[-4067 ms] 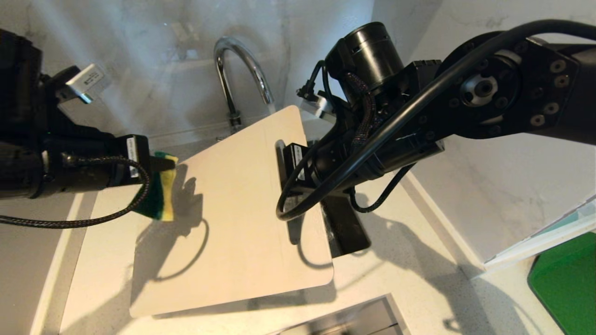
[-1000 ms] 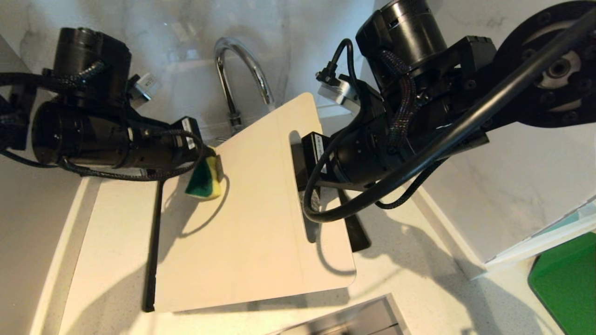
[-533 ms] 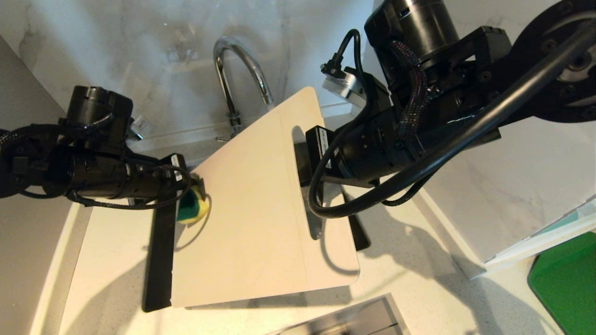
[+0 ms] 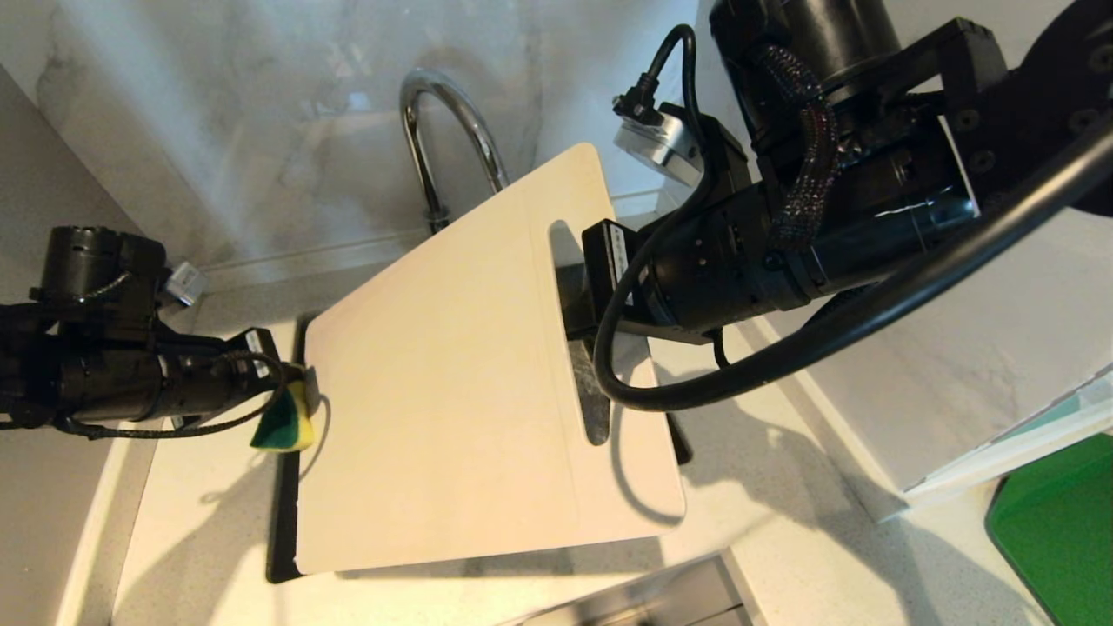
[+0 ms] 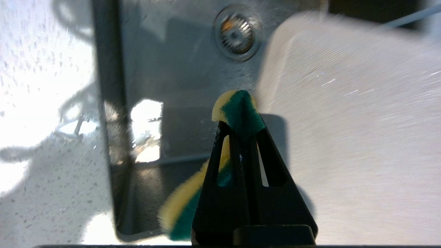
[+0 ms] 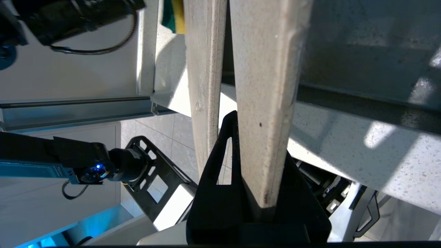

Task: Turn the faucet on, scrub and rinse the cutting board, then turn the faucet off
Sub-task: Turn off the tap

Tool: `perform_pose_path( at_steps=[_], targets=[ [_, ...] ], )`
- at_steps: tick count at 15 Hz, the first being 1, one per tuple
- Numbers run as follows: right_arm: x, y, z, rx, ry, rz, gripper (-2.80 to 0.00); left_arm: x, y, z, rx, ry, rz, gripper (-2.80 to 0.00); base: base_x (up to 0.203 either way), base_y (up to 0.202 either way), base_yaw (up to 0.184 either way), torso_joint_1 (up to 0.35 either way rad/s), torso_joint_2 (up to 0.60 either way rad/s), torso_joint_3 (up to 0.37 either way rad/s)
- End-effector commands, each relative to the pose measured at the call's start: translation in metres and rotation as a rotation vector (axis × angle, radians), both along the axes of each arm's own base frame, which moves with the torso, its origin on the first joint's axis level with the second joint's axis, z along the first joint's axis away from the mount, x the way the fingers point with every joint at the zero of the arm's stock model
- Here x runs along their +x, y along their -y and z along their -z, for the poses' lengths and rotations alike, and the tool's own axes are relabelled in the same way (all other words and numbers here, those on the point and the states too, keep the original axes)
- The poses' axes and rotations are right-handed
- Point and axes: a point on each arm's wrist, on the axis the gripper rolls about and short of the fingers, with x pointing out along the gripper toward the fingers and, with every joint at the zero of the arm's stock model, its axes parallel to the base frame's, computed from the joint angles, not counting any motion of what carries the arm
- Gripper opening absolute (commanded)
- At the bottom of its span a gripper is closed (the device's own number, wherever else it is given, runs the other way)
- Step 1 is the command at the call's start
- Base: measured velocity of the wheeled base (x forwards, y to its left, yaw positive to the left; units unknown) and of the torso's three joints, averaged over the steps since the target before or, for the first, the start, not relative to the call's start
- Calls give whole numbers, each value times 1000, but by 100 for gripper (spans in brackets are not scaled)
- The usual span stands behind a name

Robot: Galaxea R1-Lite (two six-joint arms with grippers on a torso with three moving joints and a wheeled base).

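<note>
We judge the thin cutting board stiff and wet-slick; our right claw grips its handle-slot edge, left claw clamping the sponge.

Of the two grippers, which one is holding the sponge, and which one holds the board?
The left gripper is shut on the green and yellow sponge, beside the board's left edge. The right gripper clamps the cutting board at its handle end.

Strong light falls from above and gives sharp dark shadows on the countertop. In the left wrist view the cutting board beside the jaws is smeared by motion blur.
</note>
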Motion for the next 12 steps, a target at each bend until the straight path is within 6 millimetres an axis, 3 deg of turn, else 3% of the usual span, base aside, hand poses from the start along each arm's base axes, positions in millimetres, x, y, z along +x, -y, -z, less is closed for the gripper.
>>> perform_pose_path(
  at_steps=[1, 4, 6, 9, 11, 12],
  targets=[
    [-1, 1, 1, -4, -8, 0, -280, -14, -4, -38, -34, 104, 6, -280, 0, 0, 0, 0, 0, 0],
    [-1, 1, 4, -11, -15, 2, -280, -33, -3, -102, -65, 183, 27, -280, 0, 0, 0, 0, 0, 0],
    [0, 0, 3, -10, -13, 2, -280, -57, 9, -137, -85, 207, 88, -280, 0, 0, 0, 0, 0, 0],
    [5, -3, 7, -15, -20, 6, -280, -92, 58, -142, -101, 144, 265, -280, 0, 0, 0, 0, 0, 0],
    [7, -5, 7, -15, -20, 6, -280, -107, 96, -129, -94, 71, 336, -280, 0, 0, 0, 0, 0, 0],
    [7, -4, 6, -13, -17, 6, -280, -103, 114, -117, -61, 29, 333, -280, 0, 0, 0, 0, 0, 0]
  ],
)
